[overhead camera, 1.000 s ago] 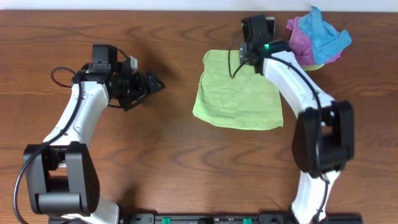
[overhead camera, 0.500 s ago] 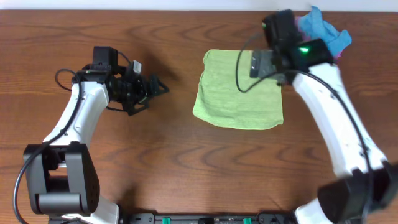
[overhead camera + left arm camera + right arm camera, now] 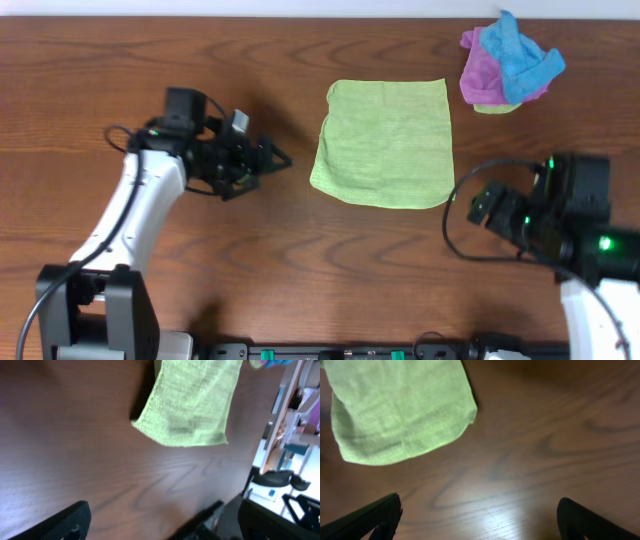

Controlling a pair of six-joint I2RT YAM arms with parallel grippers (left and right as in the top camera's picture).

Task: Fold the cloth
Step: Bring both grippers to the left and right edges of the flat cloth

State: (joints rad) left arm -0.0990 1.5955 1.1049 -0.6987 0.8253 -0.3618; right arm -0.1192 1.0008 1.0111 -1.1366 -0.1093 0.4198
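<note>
The lime-green cloth (image 3: 385, 143) lies flat in the middle of the table, its edges slightly wavy. To the left of it, a short gap away, my left gripper (image 3: 270, 165) points at its left edge, open and empty. My right gripper (image 3: 478, 208) hovers just off the cloth's near right corner, open and empty too. In the left wrist view the cloth (image 3: 190, 405) lies ahead of the wide-apart fingers (image 3: 65, 522). The right wrist view shows the cloth's corner (image 3: 400, 405) at the upper left, with bare wood between the fingers (image 3: 592, 520).
A bunched purple cloth (image 3: 480, 70) and bright blue cloth (image 3: 515, 50) lie in a heap at the back right, over a bit of green. The table's near edge and a black rail show in the left wrist view (image 3: 200, 520).
My right arm has swung away from the cloth's far right edge down to the near right of the table. My left gripper has moved right, closer to the cloth. The cloth has stayed put.
</note>
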